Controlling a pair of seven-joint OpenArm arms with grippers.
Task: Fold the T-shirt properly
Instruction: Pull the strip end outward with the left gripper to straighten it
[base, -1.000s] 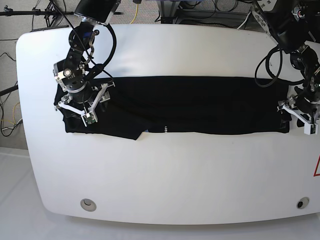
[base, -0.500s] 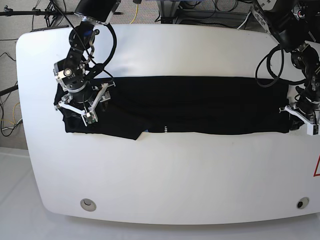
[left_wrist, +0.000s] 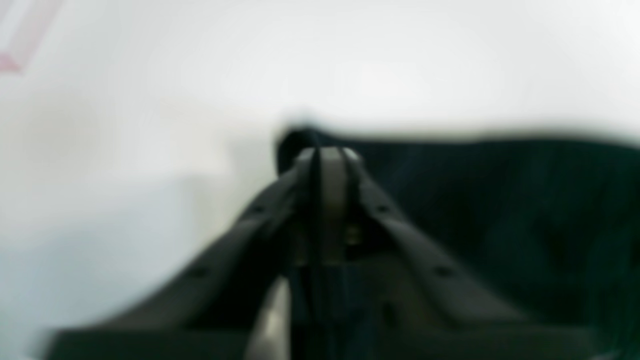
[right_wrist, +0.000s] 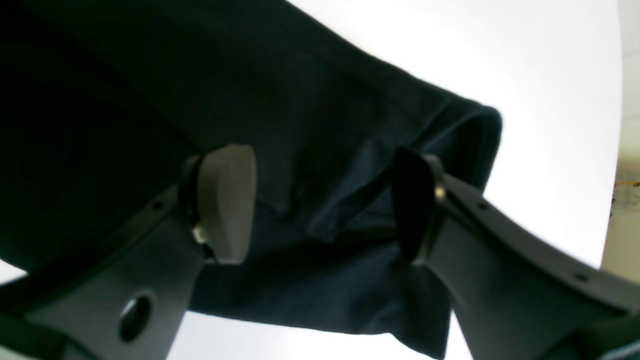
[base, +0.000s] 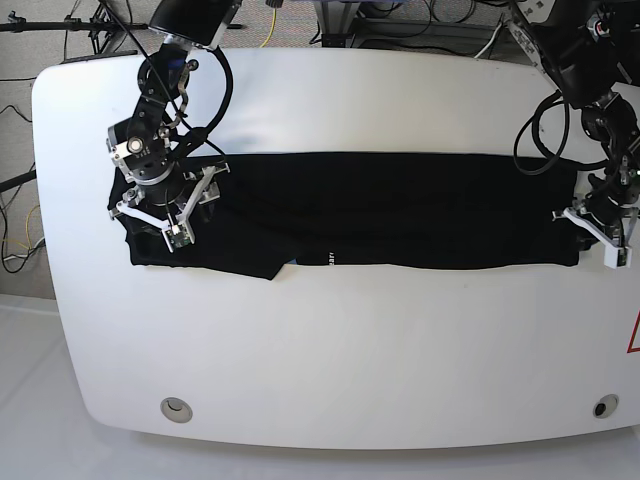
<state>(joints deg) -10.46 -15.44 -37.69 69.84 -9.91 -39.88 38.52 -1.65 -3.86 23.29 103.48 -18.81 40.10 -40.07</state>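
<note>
The T-shirt (base: 350, 210) is lying as a long black band across the middle of the white worktop (base: 330, 350), running from the right arm's side of the base view to the left arm's side. Its near edge is showing a small notch with tiny white lettering (base: 329, 261) just beside it.

The right claw (base: 165, 212) is hanging over one end of the band, its white-tipped fingers (base: 152, 237) spreading apart above the cloth. In the right wrist view the right claw (right_wrist: 320, 205) is standing wide, released: a pale pad (right_wrist: 226, 200) is sitting on one side and a dark finger (right_wrist: 412, 200) on the other, with wrinkled dark fabric (right_wrist: 325, 150) lying between and beneath them (nothing is being pinched there). A rolled edge of cloth is showing just past the dark finger, against the bright worktop (right_wrist: 550, 100).

The left claw (base: 590, 230) is sitting at the opposite end of the band, at the very edge of the cloth. The left wrist view is badly blurred; there the left claw (left_wrist: 325, 160) is showing its two fingers drawn nearly together at the tips, right at the rounded corner of the dark fabric (left_wrist: 500, 200). I cannot tell whether cloth is being caught between them.
</note>
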